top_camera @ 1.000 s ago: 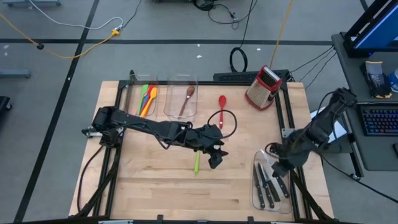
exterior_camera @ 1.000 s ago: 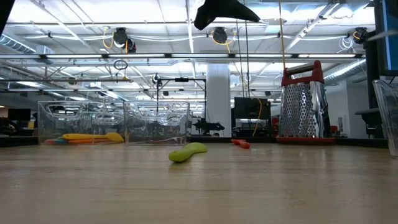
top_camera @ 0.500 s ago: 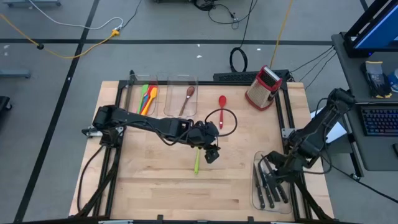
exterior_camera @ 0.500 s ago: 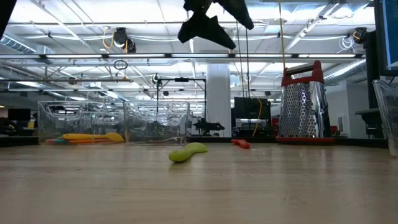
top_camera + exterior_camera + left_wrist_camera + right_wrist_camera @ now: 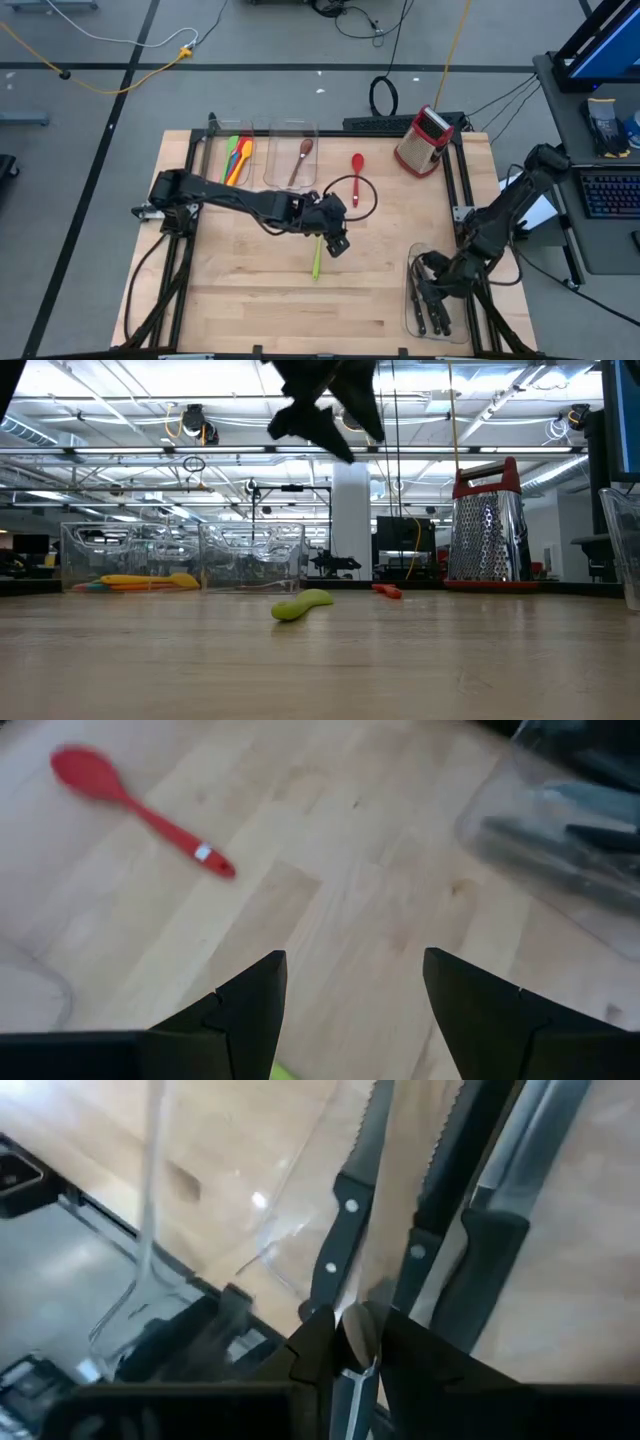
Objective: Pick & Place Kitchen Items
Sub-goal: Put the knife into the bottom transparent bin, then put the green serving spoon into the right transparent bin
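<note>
Right wrist view: the right gripper [image 5: 345, 1342] pinches a knife blade above the knives [image 5: 428, 300] in their clear bin [image 5: 410, 312]; a slip could drop it crooked. The left gripper [image 5: 338, 243], fingers spread, hovers over the green spatula [image 5: 316, 260]; descending off-centre might knock it. Wooden table [image 5: 250, 300], grater [image 5: 424, 140], lab beyond.

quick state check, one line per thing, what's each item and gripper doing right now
left gripper: open, empty, above the green spatula
green spatula: flat on table
red spoon: flat on table
right gripper: shut on a knife blade, over the knife bin
black-handled steel knives: in clear bin
</note>
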You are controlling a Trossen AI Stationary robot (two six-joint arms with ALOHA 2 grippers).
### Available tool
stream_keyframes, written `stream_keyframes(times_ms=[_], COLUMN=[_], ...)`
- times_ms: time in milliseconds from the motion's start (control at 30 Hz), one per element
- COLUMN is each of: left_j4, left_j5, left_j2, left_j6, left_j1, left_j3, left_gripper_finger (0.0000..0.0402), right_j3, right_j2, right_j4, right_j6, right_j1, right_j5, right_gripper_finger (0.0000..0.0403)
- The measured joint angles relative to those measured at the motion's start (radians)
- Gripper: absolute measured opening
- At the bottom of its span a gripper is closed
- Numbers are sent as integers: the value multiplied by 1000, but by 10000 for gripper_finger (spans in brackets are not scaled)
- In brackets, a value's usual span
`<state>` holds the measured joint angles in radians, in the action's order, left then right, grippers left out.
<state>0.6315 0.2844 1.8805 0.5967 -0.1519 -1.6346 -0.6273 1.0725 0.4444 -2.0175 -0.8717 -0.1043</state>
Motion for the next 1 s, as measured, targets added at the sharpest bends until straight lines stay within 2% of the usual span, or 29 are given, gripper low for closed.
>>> stream_keyframes(times_ms=[133,367,733,1000], left_j4=[-2,-8,-8,-50], left_j5=[-3,-29,-24,-56], left_j2=[0,0,0,0], left_j6=[77,192,191,222], left_j1=[0,-2,2,31], left_j3=[60,160,184,247], left_gripper_finger=[241,241,241,241], right_j3=[67,80,80,80], right_j2=[-2,0,-1,-47], right_j4=[-78,-79,-99,-150], right_j6=[-60,-66,-72,-89], right_j1=[1,1,1,0], right_j5=[-2,0,-2,-1], right_gripper_finger=[54,67,122,119])
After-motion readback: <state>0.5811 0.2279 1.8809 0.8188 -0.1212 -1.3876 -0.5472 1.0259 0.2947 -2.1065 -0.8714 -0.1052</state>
